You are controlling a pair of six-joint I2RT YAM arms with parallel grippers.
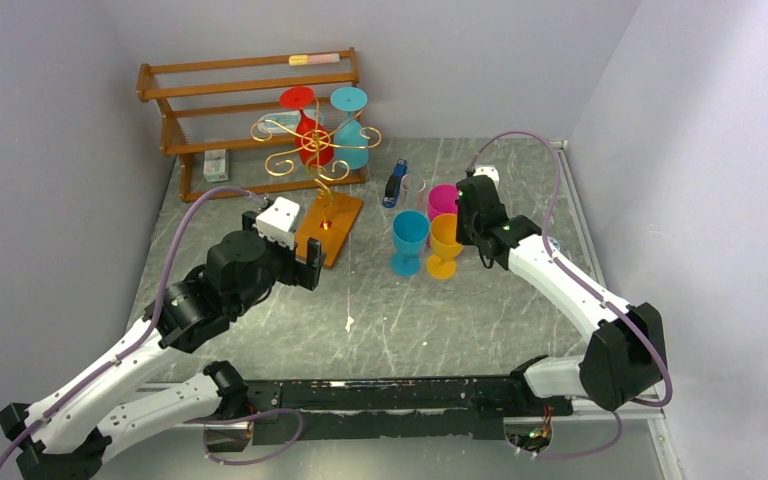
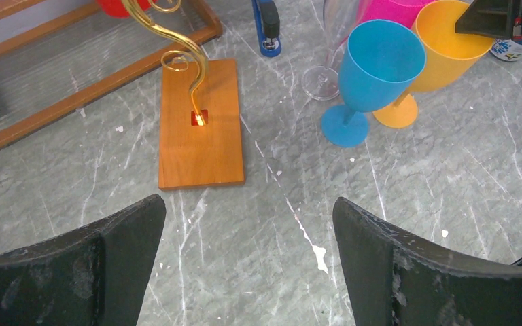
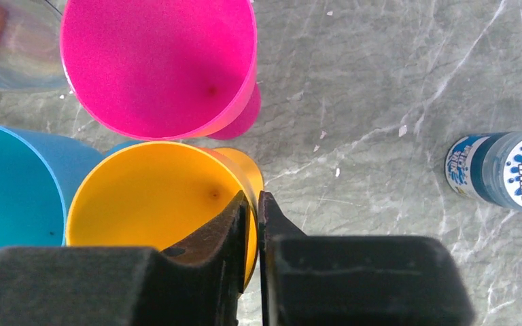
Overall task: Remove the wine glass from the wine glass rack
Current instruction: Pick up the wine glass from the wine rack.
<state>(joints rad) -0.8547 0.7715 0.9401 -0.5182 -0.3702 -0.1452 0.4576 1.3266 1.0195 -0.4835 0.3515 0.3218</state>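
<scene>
Right hand (image 3: 253,204) pinches the orange glass (image 3: 149,197) while two glasses hang on the wine glass rack (image 1: 316,150)

The right hand is closed tight on the rim of the orange glass, with one finger inside the cup and one outside. That glass stands on the grey surface (image 1: 380,320), close beside a pink glass (image 3: 156,61) and a blue glass (image 1: 409,240). The left hand (image 2: 248,210) is wide open and holds nothing; it is high over the surface, near the rack's wooden base (image 2: 200,146) but not touching it. A red glass (image 1: 305,125) and a teal glass (image 1: 350,125) hang upside down side by side on the gold arms of the rack, in front of a brown wooden shelf (image 1: 250,80)
</scene>
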